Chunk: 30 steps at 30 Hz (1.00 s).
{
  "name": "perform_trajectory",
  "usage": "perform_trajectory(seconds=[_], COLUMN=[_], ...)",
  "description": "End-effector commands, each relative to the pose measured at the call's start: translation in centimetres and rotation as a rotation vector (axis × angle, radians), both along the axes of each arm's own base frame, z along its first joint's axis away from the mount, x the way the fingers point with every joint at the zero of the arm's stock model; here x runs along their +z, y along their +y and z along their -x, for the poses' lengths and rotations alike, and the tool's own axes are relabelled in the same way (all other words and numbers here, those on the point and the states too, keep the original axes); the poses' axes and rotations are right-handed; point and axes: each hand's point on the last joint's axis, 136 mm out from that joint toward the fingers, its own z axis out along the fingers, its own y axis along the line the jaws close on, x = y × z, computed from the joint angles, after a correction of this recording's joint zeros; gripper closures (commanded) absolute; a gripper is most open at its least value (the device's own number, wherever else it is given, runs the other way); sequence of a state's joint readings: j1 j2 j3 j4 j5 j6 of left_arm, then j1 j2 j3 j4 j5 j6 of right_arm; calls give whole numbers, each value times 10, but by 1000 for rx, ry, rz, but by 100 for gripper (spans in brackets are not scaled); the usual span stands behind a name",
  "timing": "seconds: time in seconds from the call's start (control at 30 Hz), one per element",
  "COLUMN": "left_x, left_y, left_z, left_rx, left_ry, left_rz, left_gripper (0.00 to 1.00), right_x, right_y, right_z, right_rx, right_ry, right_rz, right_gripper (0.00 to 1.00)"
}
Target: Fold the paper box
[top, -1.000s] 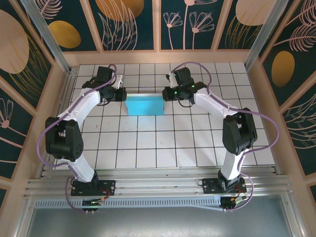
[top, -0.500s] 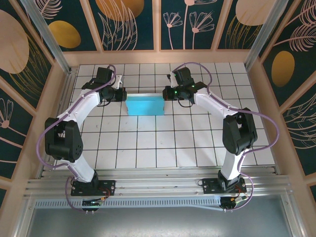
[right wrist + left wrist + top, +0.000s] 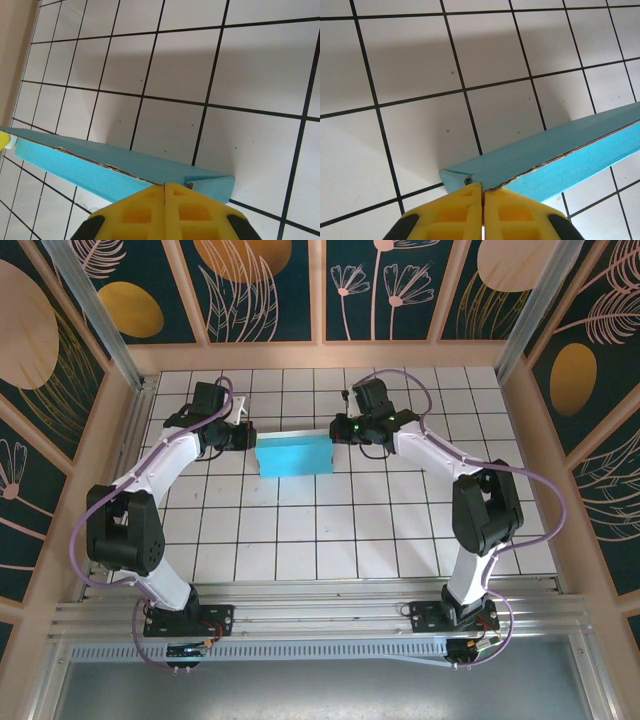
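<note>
Left gripper (image 3: 482, 189) and right gripper (image 3: 165, 186) are each clamped on one end of the paper box (image 3: 293, 454), so its long axis runs left-right between them.

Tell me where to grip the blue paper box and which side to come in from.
Take the paper box at its two short ends, pinching the thin seam where the card layers meet, coming in sideways along its length. It is long and partly folded, so a pinch suits those edges. The left tool and right tool each pinch one end that way.
</note>
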<state>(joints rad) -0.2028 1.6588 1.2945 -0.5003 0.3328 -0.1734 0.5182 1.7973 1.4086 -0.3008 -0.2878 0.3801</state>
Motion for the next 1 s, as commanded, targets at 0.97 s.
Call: perform_trajectory(seconds=[0.97], left_x=[-28], left_y=[-3], left_z=[32], left_rx=[33], left_ry=[57], left_rz=[74], left_gripper=[77], right_x=[-47], right_y=[-16], right_z=[36], right_rx=[10], right_ry=[-99], right_rz=[111], right_gripper=[97])
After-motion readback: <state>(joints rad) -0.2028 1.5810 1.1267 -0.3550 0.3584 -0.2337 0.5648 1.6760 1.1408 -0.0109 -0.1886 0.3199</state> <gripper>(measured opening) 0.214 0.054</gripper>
